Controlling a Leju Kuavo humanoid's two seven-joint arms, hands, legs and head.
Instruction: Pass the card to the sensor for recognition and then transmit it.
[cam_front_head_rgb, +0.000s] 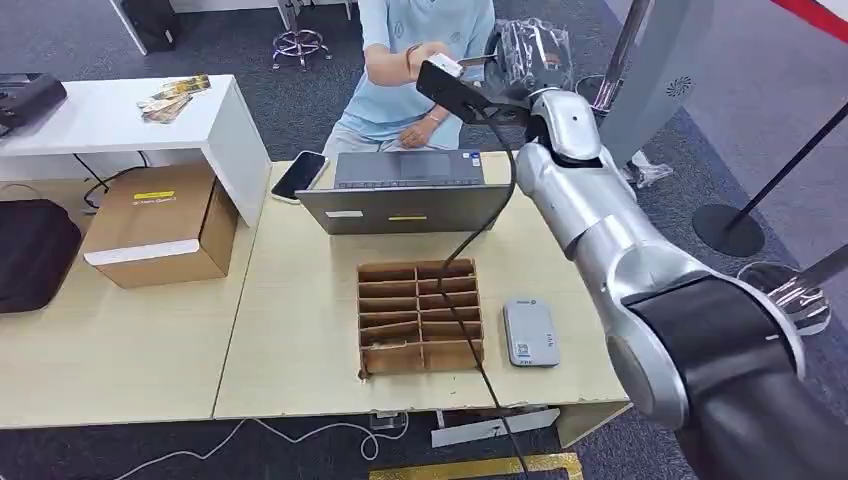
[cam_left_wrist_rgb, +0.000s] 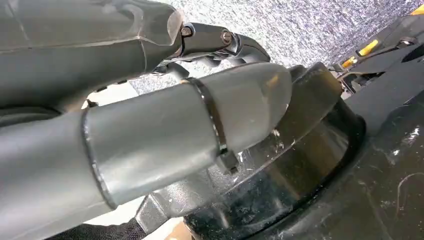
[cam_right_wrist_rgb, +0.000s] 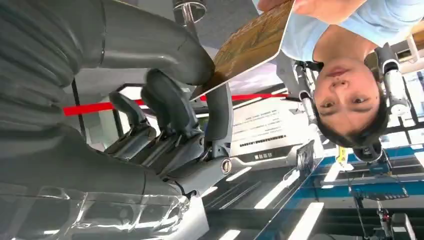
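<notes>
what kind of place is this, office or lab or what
Probably an office-like test room: grey carpet, a pale wooden desk holding a laptop and a card reader, and a seated person across it. A stanchion with red tape stands at the side.

High head view, close wrist views

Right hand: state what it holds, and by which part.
The right hand pinches the card by one end, between its thumb and a finger. A person's hand grips the card's other end.
</notes>
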